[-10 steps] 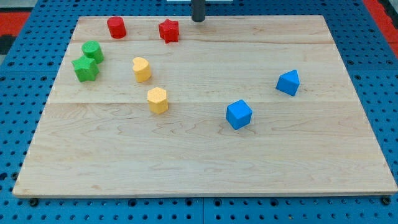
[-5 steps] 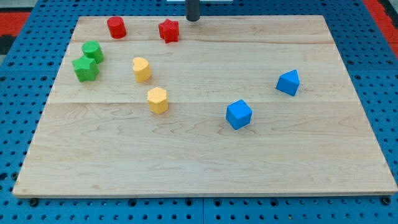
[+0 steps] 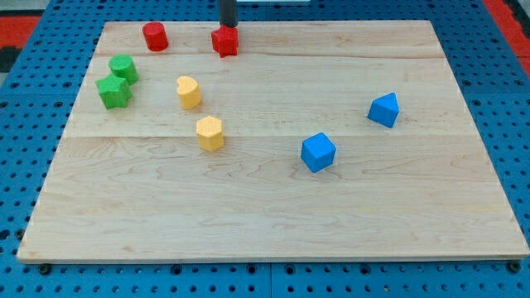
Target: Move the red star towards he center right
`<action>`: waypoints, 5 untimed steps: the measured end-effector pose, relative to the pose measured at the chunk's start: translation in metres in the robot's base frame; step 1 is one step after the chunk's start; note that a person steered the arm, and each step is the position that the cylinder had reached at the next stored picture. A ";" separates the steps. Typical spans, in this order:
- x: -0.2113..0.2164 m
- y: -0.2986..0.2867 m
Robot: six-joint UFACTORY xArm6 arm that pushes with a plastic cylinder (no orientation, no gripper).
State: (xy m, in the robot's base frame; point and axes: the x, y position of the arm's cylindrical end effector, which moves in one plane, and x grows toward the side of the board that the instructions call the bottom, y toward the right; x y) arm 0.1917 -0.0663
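Observation:
The red star (image 3: 224,41) lies near the view's top edge of the wooden board (image 3: 273,215), left of the middle. My tip (image 3: 228,26) stands right behind it, at the star's top side, touching or nearly touching it. The rod rises out of the view's top.
A red cylinder (image 3: 155,36) sits to the star's left. A green cylinder (image 3: 123,68) and a green star (image 3: 113,91) lie at the left edge. Two yellow blocks (image 3: 189,92) (image 3: 209,132) lie below the star. Two blue blocks (image 3: 318,152) (image 3: 384,109) lie at the right.
My tip has moved to the view's left along the top edge, from right of the red star to just behind it. The blocks have not moved.

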 end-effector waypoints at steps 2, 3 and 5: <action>0.008 -0.001; 0.008 -0.004; 0.060 0.004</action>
State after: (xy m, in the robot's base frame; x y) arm 0.2516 -0.0628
